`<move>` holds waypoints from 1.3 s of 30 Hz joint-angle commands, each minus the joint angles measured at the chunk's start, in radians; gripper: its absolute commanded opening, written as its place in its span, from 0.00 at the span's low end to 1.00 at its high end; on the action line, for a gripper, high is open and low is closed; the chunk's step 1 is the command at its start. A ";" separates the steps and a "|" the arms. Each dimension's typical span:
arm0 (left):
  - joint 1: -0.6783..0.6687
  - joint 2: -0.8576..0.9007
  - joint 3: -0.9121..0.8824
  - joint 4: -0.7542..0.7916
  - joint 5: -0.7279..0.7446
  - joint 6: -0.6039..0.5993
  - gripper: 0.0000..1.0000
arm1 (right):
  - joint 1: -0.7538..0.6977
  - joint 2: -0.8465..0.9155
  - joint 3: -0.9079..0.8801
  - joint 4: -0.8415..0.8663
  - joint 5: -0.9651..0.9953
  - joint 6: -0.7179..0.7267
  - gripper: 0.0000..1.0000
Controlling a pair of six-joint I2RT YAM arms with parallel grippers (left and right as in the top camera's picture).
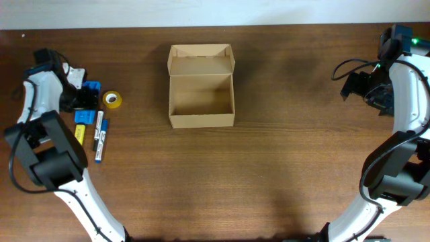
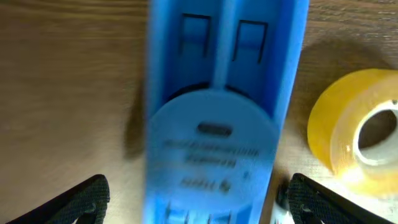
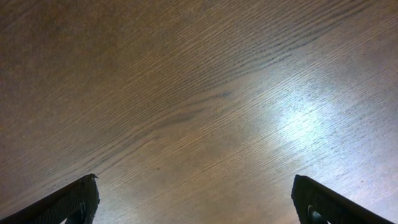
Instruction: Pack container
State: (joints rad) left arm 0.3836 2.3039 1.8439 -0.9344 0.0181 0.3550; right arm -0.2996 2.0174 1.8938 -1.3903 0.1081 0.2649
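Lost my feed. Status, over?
Left gripper open over blue plastic piece. Right gripper open over table. Container open, empty. Nothing in the way.

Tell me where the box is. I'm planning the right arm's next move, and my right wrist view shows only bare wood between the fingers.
Observer: The container stands centred in the overhead view, with its flap lid open and nothing visible inside.
Operator: Where are the items to pack?
Observer: They are clustered by the left gripper: a yellow tape roll, markers and a blue plastic piece.
Operator: Is the left gripper holding anything?
Observer: No. It is open, and its fingers straddle the blue plastic piece without being closed on it.
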 commanded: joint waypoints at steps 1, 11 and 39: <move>-0.024 0.029 0.010 0.014 0.019 -0.011 0.91 | 0.003 -0.011 -0.004 0.000 0.016 0.001 0.99; -0.043 0.058 0.010 0.039 -0.015 -0.073 0.56 | 0.003 -0.011 -0.004 0.000 0.016 0.001 0.99; -0.051 0.057 0.317 -0.239 -0.041 -0.136 0.24 | 0.003 -0.011 -0.004 0.000 0.016 0.001 0.99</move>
State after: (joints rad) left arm 0.3420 2.3508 2.1124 -1.1484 -0.0196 0.2489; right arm -0.2996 2.0174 1.8938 -1.3899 0.1112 0.2653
